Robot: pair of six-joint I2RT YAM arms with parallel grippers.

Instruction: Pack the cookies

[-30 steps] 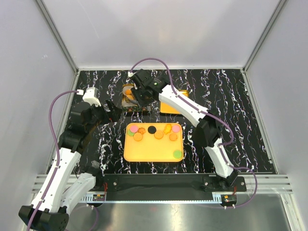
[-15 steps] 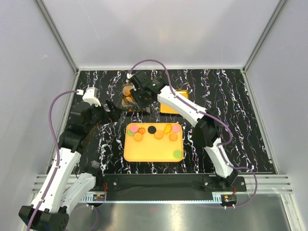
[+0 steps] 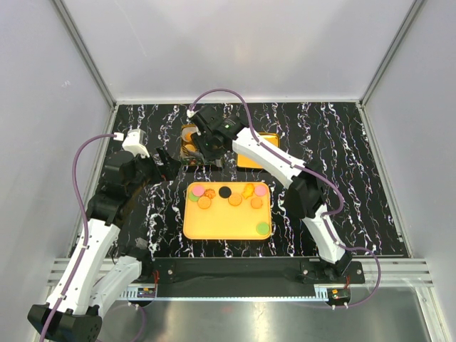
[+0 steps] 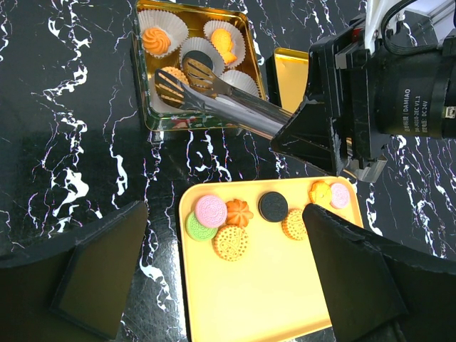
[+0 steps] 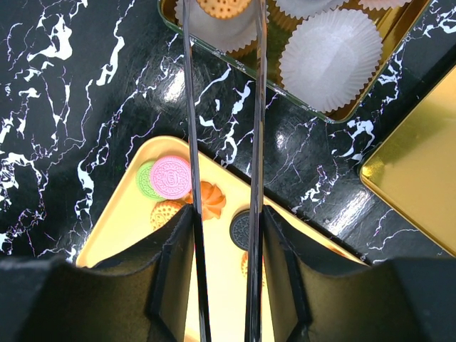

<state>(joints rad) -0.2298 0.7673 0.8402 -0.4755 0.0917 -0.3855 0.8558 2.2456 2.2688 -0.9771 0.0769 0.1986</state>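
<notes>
Left wrist view: flat yellow plastic tray [image 4: 271,299] carries cookies [image 4: 211,211]; beyond, a gold metal tin [image 4: 140,78] of white paper cups [image 5: 328,60]. Right gripper [image 5: 226,214], clamped on steel tongs [image 4: 235,103], holds one round tan cookie [image 4: 169,80] at a cup beside the tin's wall; release likely next, lifting clear. Left gripper [image 4: 221,285] gapes empty.

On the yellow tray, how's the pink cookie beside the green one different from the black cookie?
The pink cookie is pale pink, while the black cookie is very dark. The pink cookie sits at the left end of the row and overlaps the green cookie. The black cookie lies nearer the middle, flat on the yellow tray. Both are round embossed discs of similar size.
</notes>
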